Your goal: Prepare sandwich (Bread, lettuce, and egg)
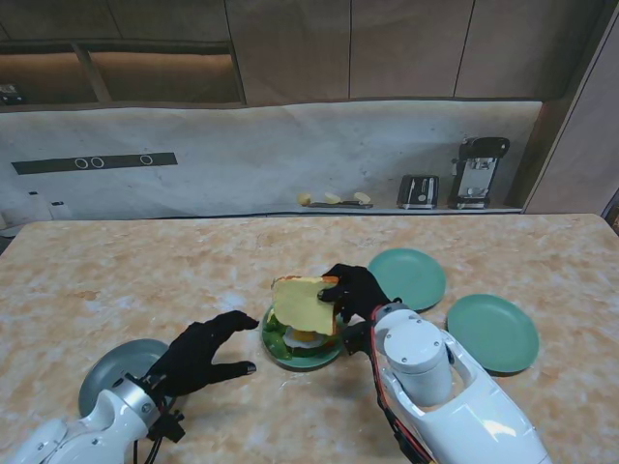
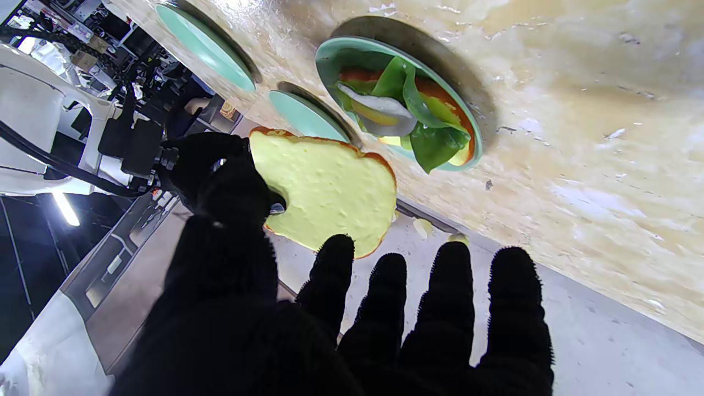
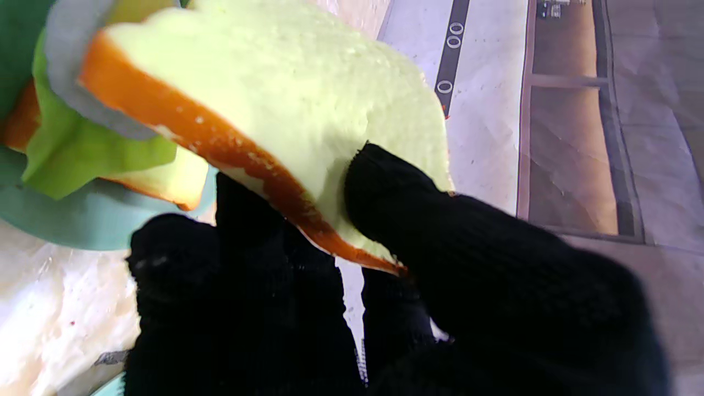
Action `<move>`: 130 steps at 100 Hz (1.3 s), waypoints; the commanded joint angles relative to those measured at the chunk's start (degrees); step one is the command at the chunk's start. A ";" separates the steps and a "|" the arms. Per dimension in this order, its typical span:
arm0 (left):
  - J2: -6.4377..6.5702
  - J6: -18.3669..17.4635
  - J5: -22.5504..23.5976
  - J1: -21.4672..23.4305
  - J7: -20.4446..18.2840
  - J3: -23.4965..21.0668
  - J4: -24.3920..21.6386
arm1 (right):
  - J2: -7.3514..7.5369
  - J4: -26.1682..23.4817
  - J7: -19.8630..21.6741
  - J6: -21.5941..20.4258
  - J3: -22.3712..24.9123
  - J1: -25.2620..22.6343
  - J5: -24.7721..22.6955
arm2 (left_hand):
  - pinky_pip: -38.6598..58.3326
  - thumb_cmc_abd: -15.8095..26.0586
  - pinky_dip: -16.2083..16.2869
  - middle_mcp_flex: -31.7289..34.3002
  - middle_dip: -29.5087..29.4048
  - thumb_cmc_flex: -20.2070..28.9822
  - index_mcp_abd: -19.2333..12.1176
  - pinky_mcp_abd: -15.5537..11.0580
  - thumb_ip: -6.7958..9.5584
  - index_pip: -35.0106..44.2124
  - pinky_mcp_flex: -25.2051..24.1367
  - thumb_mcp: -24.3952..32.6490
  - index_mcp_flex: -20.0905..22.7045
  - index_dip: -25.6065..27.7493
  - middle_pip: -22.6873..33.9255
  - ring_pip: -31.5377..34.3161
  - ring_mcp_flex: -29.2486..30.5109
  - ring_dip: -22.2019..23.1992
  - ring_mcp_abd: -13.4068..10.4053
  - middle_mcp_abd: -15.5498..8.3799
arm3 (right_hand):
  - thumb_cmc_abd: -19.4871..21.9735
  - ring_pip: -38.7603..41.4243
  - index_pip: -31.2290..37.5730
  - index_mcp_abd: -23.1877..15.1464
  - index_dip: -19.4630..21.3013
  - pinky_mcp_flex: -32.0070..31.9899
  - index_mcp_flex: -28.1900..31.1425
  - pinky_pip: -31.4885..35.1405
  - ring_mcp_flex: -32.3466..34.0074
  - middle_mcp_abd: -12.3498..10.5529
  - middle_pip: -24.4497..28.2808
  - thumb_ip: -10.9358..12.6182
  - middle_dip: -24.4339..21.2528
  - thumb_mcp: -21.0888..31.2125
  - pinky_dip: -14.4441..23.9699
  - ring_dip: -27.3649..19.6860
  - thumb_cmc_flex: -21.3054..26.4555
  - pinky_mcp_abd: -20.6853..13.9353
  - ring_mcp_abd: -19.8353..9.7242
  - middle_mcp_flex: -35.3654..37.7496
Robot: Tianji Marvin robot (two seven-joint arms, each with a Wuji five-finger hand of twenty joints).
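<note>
My right hand [image 1: 356, 293] is shut on a slice of bread [image 1: 303, 304], pinched at its edge between thumb and fingers [image 3: 396, 192]. The slice [image 2: 324, 192] hangs just above a green plate [image 1: 298, 357] in the middle of the table. On that plate [image 2: 330, 55] lie a bottom bread slice [image 2: 448, 110], lettuce [image 2: 434, 140] and an egg [image 2: 379, 113]. The lettuce [image 3: 82, 148] and lower bread [image 3: 165, 184] show under the held slice [image 3: 286, 93]. My left hand [image 1: 201, 355] hovers open above the table, left of the plate, fingers [image 2: 451, 308] spread, holding nothing.
Two empty green plates [image 1: 407, 277] [image 1: 491, 332] lie to the right of the sandwich plate. A grey plate [image 1: 116, 372] sits near my left wrist. At the far wall stand a toaster [image 1: 418, 191] and another appliance [image 1: 477, 172], with small food pieces [image 1: 334, 199] beside them.
</note>
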 commanded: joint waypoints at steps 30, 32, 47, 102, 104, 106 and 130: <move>-0.28 -1.01 0.04 1.25 -0.29 -0.67 -0.81 | -0.71 1.24 3.05 3.65 -1.19 1.10 2.00 | 0.21 2.41 0.90 -1.18 0.54 0.30 -0.50 -0.36 -0.57 0.99 -0.68 -0.66 0.87 -0.07 0.27 0.05 -1.53 -0.19 -1.29 -0.80 | -0.76 -0.38 2.12 0.37 1.66 3.17 3.93 0.98 0.78 0.87 -1.13 -1.11 -31.57 2.52 0.65 1.49 2.18 -2.90 4.62 0.51; -0.27 -1.05 0.03 1.25 -0.31 -0.67 -0.81 | -0.66 1.38 3.27 3.80 -1.25 1.25 1.89 | 0.17 2.35 0.88 -1.13 0.55 0.35 -0.50 -0.35 -0.57 0.99 -0.71 -0.65 0.86 -0.07 0.29 0.06 -1.50 -0.19 -1.24 -0.68 | -0.72 -0.39 2.06 0.37 1.68 3.18 3.89 0.97 0.79 0.86 -1.19 -1.12 -31.57 2.49 0.64 1.49 2.12 -2.90 4.60 0.40; -0.28 -1.09 0.02 1.26 -0.26 -0.68 -0.82 | -0.60 2.33 4.28 5.40 -1.85 2.28 1.25 | -0.03 2.34 0.79 -1.19 0.53 0.35 -0.48 -0.32 -0.57 1.00 -0.77 -0.65 0.89 -0.08 0.24 -0.06 -1.68 -0.24 -1.26 -0.67 | -0.72 -0.78 1.42 0.78 1.84 3.19 3.42 0.73 0.60 1.15 -1.64 -1.11 -31.63 2.36 0.47 1.38 2.13 -3.35 4.52 0.08; -0.17 -0.32 0.38 0.96 -1.04 -1.20 -0.64 | -0.20 3.82 6.64 8.71 -3.66 4.62 -1.63 | 0.69 2.41 1.29 -1.53 0.44 0.30 -0.53 -0.52 -0.56 0.87 -0.33 -0.65 1.13 -0.14 0.13 -0.09 -1.80 -0.28 -1.32 -0.59 | -1.25 -3.36 -2.49 4.89 0.89 4.50 0.09 1.53 -0.64 3.07 -2.95 -1.04 -33.71 0.69 0.15 0.35 1.24 -4.94 4.43 -2.52; -0.18 -0.21 0.42 0.96 -1.02 -1.25 -0.65 | -0.13 3.87 6.80 8.66 -3.70 4.66 -1.89 | 0.73 2.43 1.34 -1.46 0.45 0.30 -0.54 -0.54 -0.57 0.84 -0.43 -0.65 1.10 -0.15 0.15 -0.11 -1.86 -0.29 -1.23 -0.50 | -1.29 -3.45 -2.56 4.77 0.84 4.46 0.00 1.56 -0.79 2.88 -2.99 -1.03 -33.77 0.53 0.14 0.34 1.13 -5.07 4.29 -2.74; -0.20 -0.09 0.39 0.97 -1.00 -1.28 -0.67 | -0.08 3.88 6.90 8.69 -3.73 4.68 -2.07 | 0.74 2.44 1.36 -1.50 0.45 0.33 -0.54 -0.51 -0.56 0.85 -0.53 -0.64 1.16 -0.15 0.14 -0.12 -1.89 -0.29 -1.29 -0.66 | -1.30 -3.67 -2.63 4.76 0.78 4.12 -0.20 1.48 -1.16 2.81 -2.95 -1.00 -33.82 0.06 0.11 0.36 0.98 -5.32 4.15 -3.08; -0.22 -0.29 0.37 1.05 -0.89 -1.52 -0.69 | 0.37 4.44 7.25 9.14 -4.17 5.28 -5.70 | 0.73 2.44 1.46 -1.61 0.45 0.36 -0.60 -0.47 -0.56 0.80 -0.58 -0.65 1.17 -0.16 0.13 -0.10 -1.87 -0.31 -1.32 -0.73 | -0.24 -4.26 -4.22 5.54 0.16 0.28 -2.88 3.95 -5.34 1.87 -2.10 -0.35 -34.23 -5.99 0.83 1.90 -2.03 -6.51 3.62 -7.44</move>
